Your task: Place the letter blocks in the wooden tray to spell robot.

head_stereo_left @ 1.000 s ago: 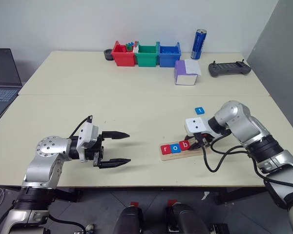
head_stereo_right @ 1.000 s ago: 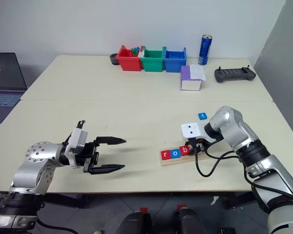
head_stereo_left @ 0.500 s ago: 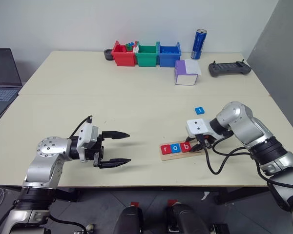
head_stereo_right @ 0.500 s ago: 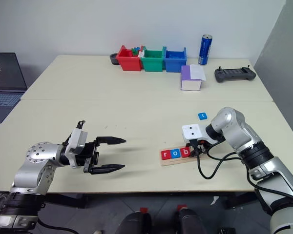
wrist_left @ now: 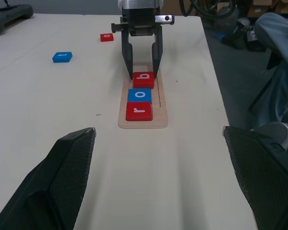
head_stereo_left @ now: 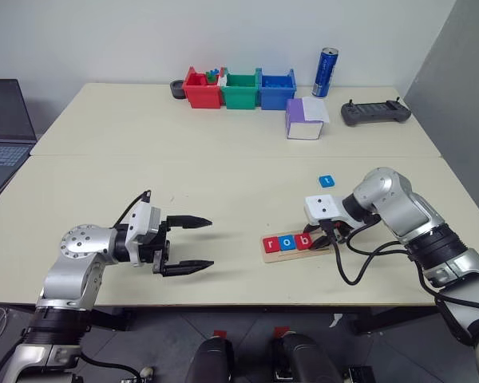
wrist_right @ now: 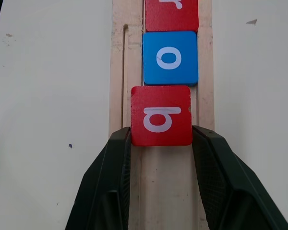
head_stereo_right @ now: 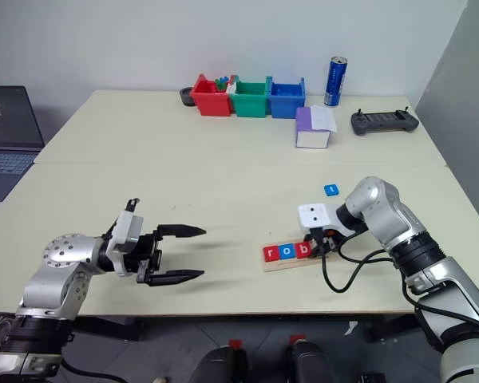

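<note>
The red "b" block [wrist_right: 161, 115] is hovering just over the wooden tray [wrist_left: 143, 122], slightly off the groove, third in line behind the blue "o" block [wrist_right: 170, 57] and the red "r" block [wrist_left: 138, 111]. The right hand [wrist_right: 161, 158] is holding its fingers narrowly against the two sides of the "b" block, gripping it at the tray. Compared with a second ago, the right hand and the block in it have shifted slightly toward the front and right. In judgement, the third letter is not yet seated and is still being lined up.

Just beyond the right hand, a blue "t" block [head_stereo_left: 326, 181] is lying on the surface [head_stereo_left: 223, 175]. A second red block [wrist_left: 106, 37] is lying on the surface beyond the tray. These two are judged to be the letters still needed.

Well apart to the side, the left hand [head_stereo_left: 193, 243] is hovering above the surface, fingers wide, holding nothing.
</note>
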